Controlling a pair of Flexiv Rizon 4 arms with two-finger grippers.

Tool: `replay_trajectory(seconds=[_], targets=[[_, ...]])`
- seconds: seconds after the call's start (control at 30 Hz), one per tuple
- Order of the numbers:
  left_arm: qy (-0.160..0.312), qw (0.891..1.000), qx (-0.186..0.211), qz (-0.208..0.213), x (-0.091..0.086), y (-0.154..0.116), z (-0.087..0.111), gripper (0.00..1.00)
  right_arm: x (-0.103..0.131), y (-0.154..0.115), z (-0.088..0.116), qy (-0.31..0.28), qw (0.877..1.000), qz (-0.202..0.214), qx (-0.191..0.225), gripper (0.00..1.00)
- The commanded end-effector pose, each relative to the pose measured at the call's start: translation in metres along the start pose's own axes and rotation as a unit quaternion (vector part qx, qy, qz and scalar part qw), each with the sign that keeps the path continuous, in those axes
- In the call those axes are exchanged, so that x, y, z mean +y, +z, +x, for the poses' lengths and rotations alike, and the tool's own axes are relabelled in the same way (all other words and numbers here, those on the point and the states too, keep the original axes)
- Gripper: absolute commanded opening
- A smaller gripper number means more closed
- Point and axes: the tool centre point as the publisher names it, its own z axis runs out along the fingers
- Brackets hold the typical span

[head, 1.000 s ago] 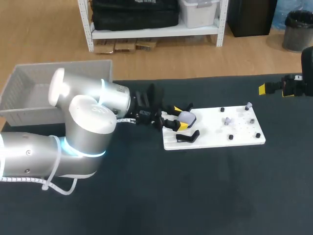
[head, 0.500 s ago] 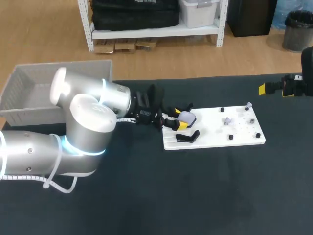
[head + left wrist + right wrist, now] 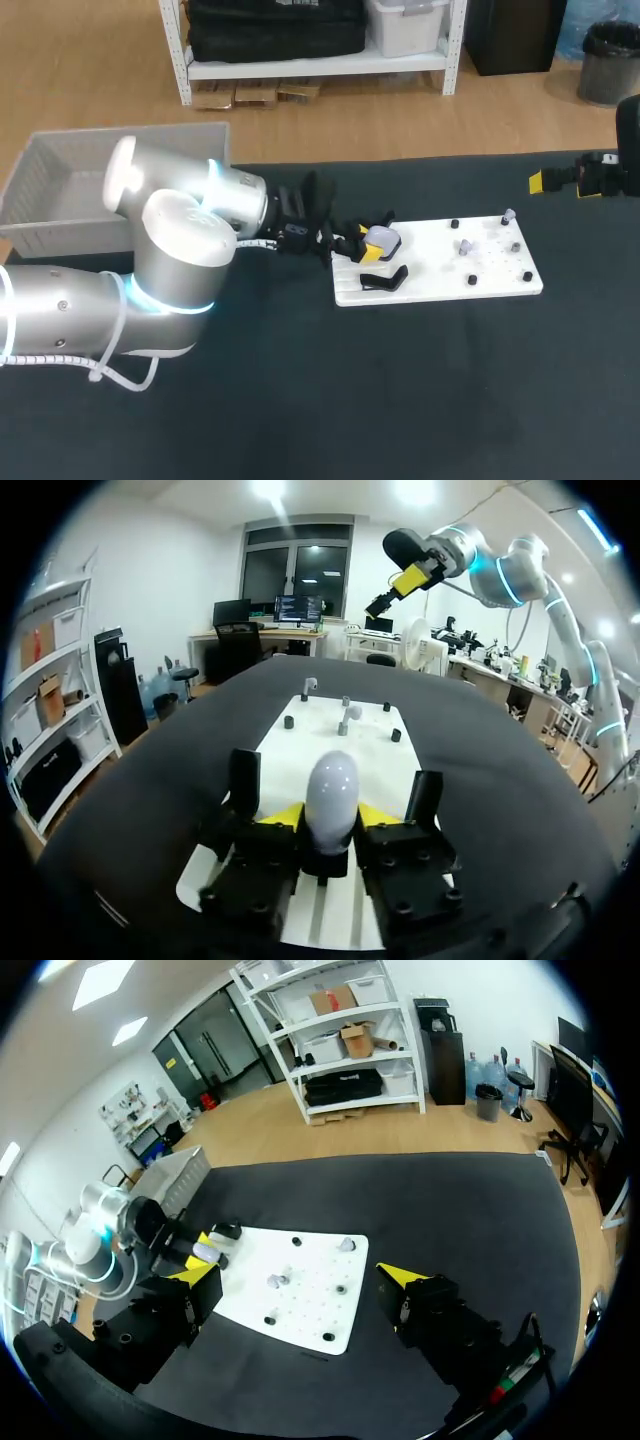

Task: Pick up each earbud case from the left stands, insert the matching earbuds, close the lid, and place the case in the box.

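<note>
Earbud case [image 3: 331,792], pale and rounded, sat clamped between the yellow tips of the left gripper [image 3: 330,818], over the left end of the white board [image 3: 440,285], right gripper [image 3: 300,1280] hung wide open and empty, well apart above the table's right side, grey box [image 3: 60,190] stood beside the left arm.

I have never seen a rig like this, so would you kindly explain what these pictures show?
It is a robot with two arms at a dark table. One picture looks down from above and behind it; the two round ones come from cameras on each wrist. The left arm extends to a white board of black stands and pegs, and its jaws are closed from two sides on a pale, egg-shaped earbud case. A second stand beside it looks empty. Further along the board sit small pale pieces, probably earbuds. A grey box stands at the far left. The right arm hangs off to the right, jaws open and empty.
</note>
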Motion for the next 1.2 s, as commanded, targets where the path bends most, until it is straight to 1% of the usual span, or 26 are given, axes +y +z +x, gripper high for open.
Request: replay_trajectory(seconds=[0.03, 0.2, 0.33, 0.47, 0.63, 0.7, 0.73, 0.8, 0.83, 0.87, 1.0, 1.2], targets=[[0.003, 1.000, -0.004, 0.003, 0.002, 0.001, 0.002, 0.00, -0.001, 0.000, 0.000, -0.001, 1.000, -0.002, 0.000, 1.00], [0.007, 1.000, -0.005, 0.005, -0.002, -0.002, 0.000, 0.00, -0.001, 0.000, 0.000, -0.001, 1.000, -0.002, 0.000, 1.00], [0.014, 1.000, -0.009, 0.002, -0.004, -0.010, -0.005, 0.00, -0.001, 0.000, 0.000, -0.001, 1.000, -0.002, 0.000, 1.00], [0.028, 0.999, -0.018, -0.001, -0.006, -0.027, -0.015, 0.00, -0.001, 0.000, 0.000, -0.001, 1.000, -0.002, 0.000, 1.00], [0.040, 0.999, -0.020, -0.001, -0.008, -0.037, -0.024, 0.00, -0.001, 0.000, 0.000, -0.001, 1.000, -0.002, 0.000, 1.00], [0.045, 0.999, -0.022, -0.002, -0.008, -0.039, -0.031, 0.00, 0.009, 0.002, -0.003, -0.018, 0.999, 0.002, 0.031, 1.00], [0.046, 0.999, -0.020, -0.009, -0.009, -0.039, -0.035, 0.00, 0.017, 0.007, -0.001, -0.027, 0.998, 0.005, 0.049, 1.00], [0.046, 0.998, -0.027, -0.018, -0.009, -0.039, -0.042, 0.00, 0.040, 0.016, 0.003, -0.040, 0.997, 0.001, 0.069, 1.00], [0.046, 0.998, -0.027, -0.018, -0.009, -0.038, -0.044, 0.00, 0.048, 0.021, 0.005, -0.045, 0.996, 0.005, 0.080, 1.00], [0.047, 0.998, -0.028, -0.022, -0.009, -0.037, -0.049, 0.00, 0.055, 0.026, 0.008, -0.049, 0.995, 0.008, 0.085, 1.00], [0.056, 0.997, -0.031, -0.031, -0.012, -0.030, -0.062, 0.00, 0.079, 0.040, 0.016, -0.043, 0.995, -0.013, 0.088, 1.00], [0.071, 0.996, -0.035, -0.034, -0.018, -0.027, -0.071, 0.00, 0.100, 0.054, 0.021, -0.054, 0.993, -0.031, 0.105, 1.00]])
